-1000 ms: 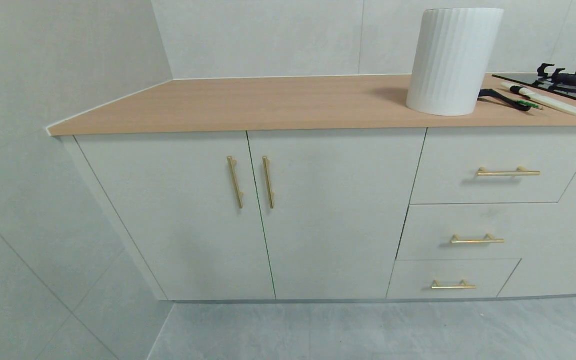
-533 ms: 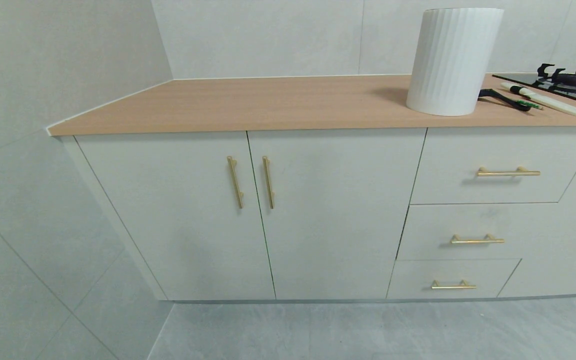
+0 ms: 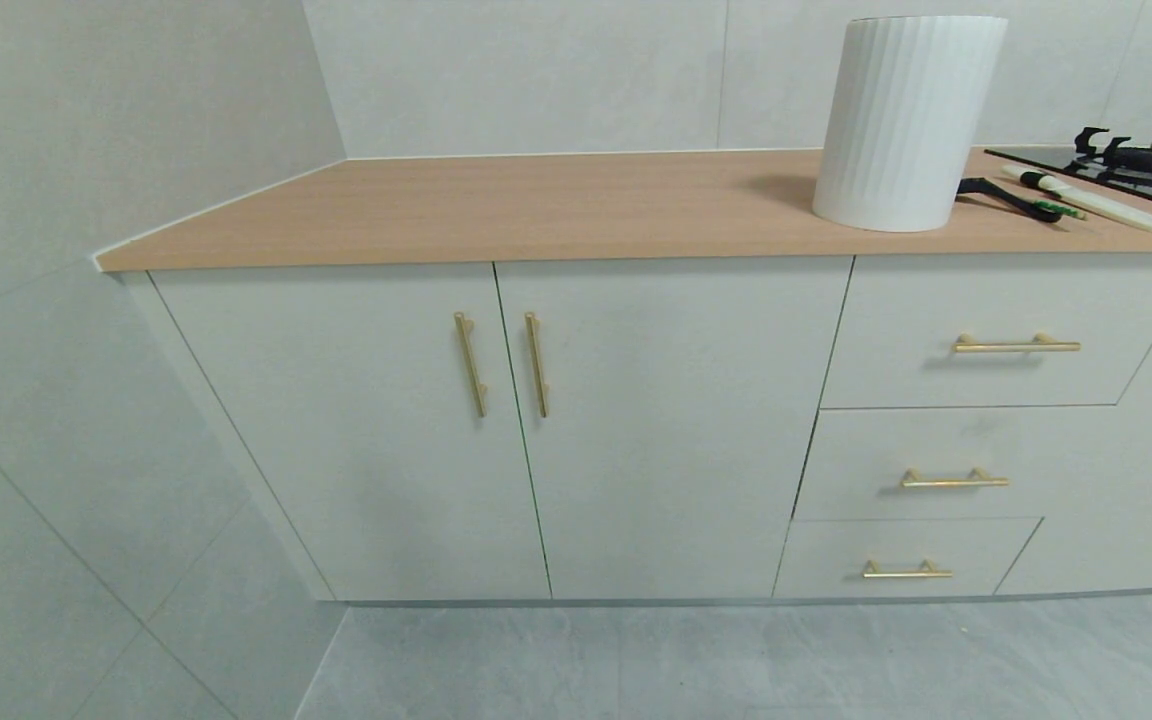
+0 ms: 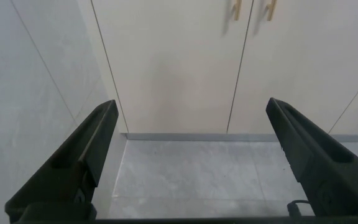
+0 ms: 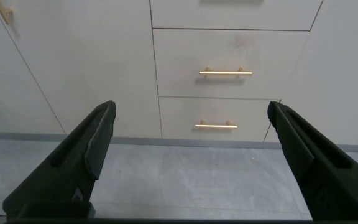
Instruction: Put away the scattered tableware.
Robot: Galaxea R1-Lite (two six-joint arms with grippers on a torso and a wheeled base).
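Bright, even light; soft shadow left of the white canister (image 3: 904,120).

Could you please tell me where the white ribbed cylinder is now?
In the head view the white ribbed cylinder stands upright on the right part of the wooden countertop, above the top drawer, with a black utensil lying just right of it.

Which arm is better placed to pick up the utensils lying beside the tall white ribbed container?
Probably right: the open right pincer faces the gold-handled drawers below the black and cream utensils; the left pincer faces the double doors.
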